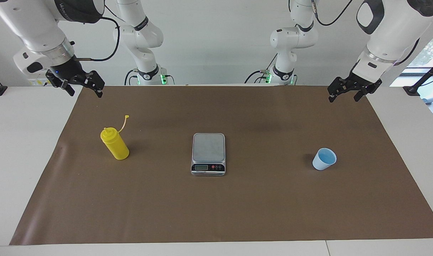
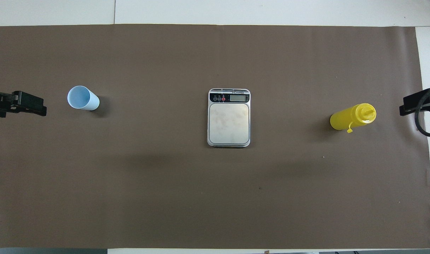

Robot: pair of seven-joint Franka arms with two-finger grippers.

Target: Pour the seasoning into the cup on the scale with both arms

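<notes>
Seasoning [image 1: 114, 144], a yellow squeeze bottle, stands upright on the brown mat [image 1: 216, 209] toward the right arm's end of the surface, its tethered cap strap sticking up beside the nozzle. At mid-mat sits the scale [image 1: 208, 154], its weighing plate bare and its display strip turned away from the robots. Well apart from it, toward the left arm's end, stands the cup [image 1: 324, 159], upright. The right gripper [image 1: 84, 86] hangs over the middle of one short end of the mat, fingers spread wide and holding nothing; the left gripper [image 1: 346, 93] hangs likewise over the other short end, fingers wide and empty.

From overhead, cup [image 2: 83, 98], scale [image 2: 229, 118] and seasoning [image 2: 352, 116] stand in a row across the mat [image 2: 215, 197], none touching. Only the tips of the left gripper [image 2: 28, 104] and the right gripper [image 2: 414, 105] show at the frame's edges.
</notes>
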